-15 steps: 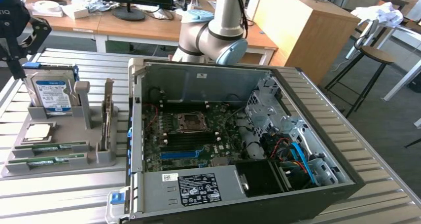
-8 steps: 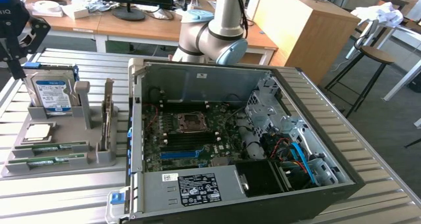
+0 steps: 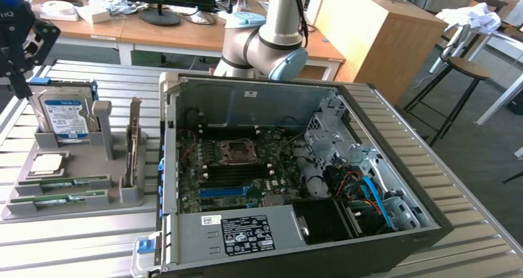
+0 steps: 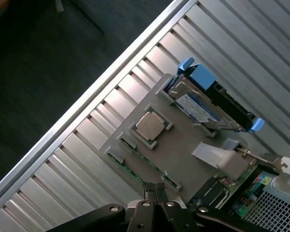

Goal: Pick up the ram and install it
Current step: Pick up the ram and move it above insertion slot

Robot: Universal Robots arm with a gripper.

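Observation:
Two green ram sticks (image 3: 63, 184) (image 3: 59, 199) stand on edge in slots at the front of a grey holder tray (image 3: 82, 214), at the exterior view's left. In the wrist view one ram stick (image 4: 137, 168) shows along the tray's edge, just beyond the fingertips. My gripper (image 3: 19, 88) hangs high above the tray's front part, by the ram sticks. Its dark fingers (image 4: 150, 193) are pressed together with nothing between them; the gripper (image 4: 154, 192) is shut and empty. The open computer case (image 3: 245, 97) lies beside the tray, motherboard (image 3: 237, 174) facing up.
The tray also carries a CPU chip (image 3: 48, 163) (image 4: 150, 126), the blue-framed hard drive (image 4: 203, 104) standing upright, and an upright expansion card (image 3: 133, 144). A blue slot strip (image 3: 225, 191) sits on the motherboard. The slatted metal table (image 3: 73, 247) surrounds everything; its edge drops to dark floor.

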